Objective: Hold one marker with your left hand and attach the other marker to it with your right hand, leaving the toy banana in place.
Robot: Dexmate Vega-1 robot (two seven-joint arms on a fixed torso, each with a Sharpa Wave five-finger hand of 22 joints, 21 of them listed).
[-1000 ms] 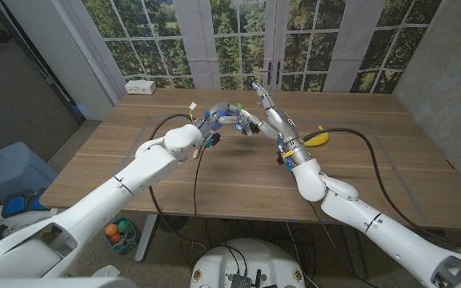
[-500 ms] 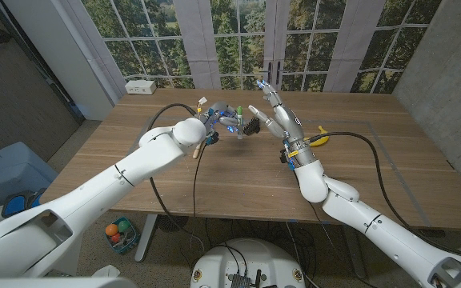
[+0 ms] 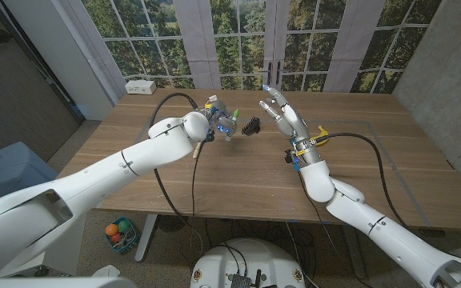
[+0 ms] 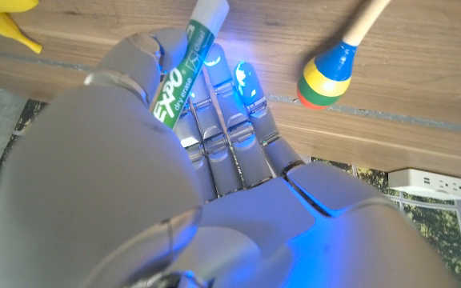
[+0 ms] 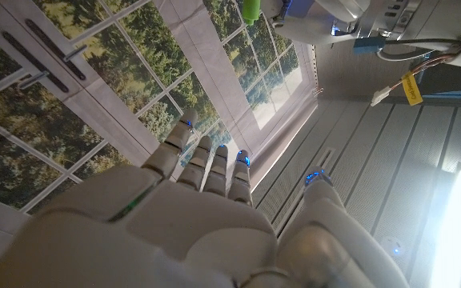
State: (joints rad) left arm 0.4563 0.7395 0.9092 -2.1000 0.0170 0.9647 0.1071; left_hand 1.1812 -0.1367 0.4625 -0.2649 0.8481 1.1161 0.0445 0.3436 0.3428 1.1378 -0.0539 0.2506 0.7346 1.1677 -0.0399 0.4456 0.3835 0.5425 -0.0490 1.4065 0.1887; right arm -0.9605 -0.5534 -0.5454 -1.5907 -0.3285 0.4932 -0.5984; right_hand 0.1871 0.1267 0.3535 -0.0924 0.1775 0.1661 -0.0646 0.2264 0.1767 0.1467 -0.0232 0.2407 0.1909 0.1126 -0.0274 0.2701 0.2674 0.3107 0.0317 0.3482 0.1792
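My left hand point(image 3: 221, 123) is raised over the far middle of the wooden table point(image 3: 214, 186) and grips a green Expo marker point(image 4: 184, 68), whose white end sticks out past the fingers. I cannot tell whether a second marker is joined to it. My right hand point(image 3: 282, 112) is lifted to the right of the left hand, apart from it, with fingers spread and nothing in them point(image 5: 206, 188). The yellow toy banana point(image 3: 321, 133) lies on the table just behind the right wrist, and its tip appears again as the banana point(image 4: 5, 18) in the left wrist view.
A small dark object point(image 3: 251, 126) sits on the table between the hands. A striped toy maraca point(image 4: 326, 76) with a wooden handle lies near the left hand. A white power strip point(image 3: 141, 86) rests at the far left corner. Black cables trail over the table from both wrists.
The hands were together a second ago. The right hand has drawn away to the right and closed its fingers slightly. The left hand, still holding the marker, has shifted slightly left.
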